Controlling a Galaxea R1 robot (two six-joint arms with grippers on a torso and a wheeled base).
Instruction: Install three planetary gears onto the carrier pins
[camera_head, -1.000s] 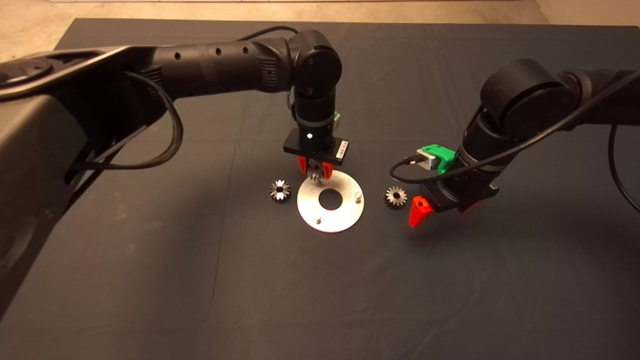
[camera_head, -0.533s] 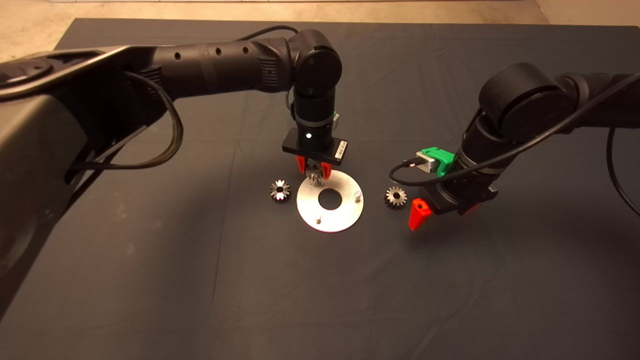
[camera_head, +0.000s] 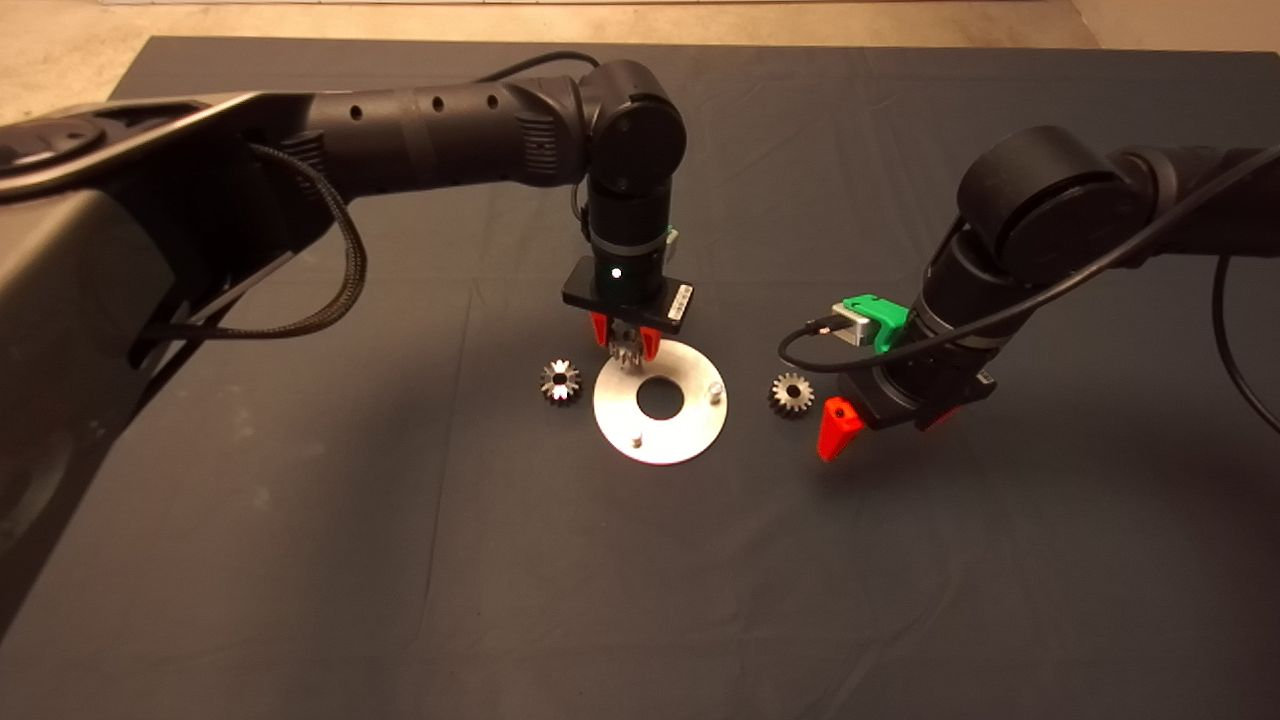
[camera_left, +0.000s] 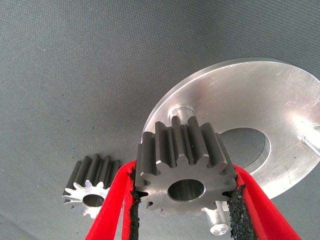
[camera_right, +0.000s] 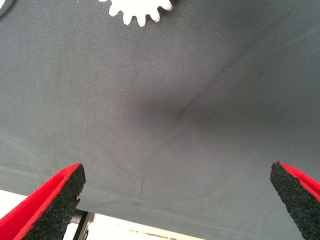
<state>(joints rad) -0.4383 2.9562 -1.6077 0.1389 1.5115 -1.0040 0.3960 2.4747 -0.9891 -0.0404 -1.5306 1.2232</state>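
Over disc (camera_head: 690, 425), gear (camera_left: 186, 172) in left pincer (camera_left: 182, 205)

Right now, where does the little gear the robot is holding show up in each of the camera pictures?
Head view: the held gear sits at picture centre, between the left gripper's red fingers, over the disc's far edge.
Left wrist view: it fills the lower middle, clamped between both pads, above a pin.
Right wrist view: not in it; only a loose gear's teeth show.
Shared landmark: the disc, in the head and left wrist views.
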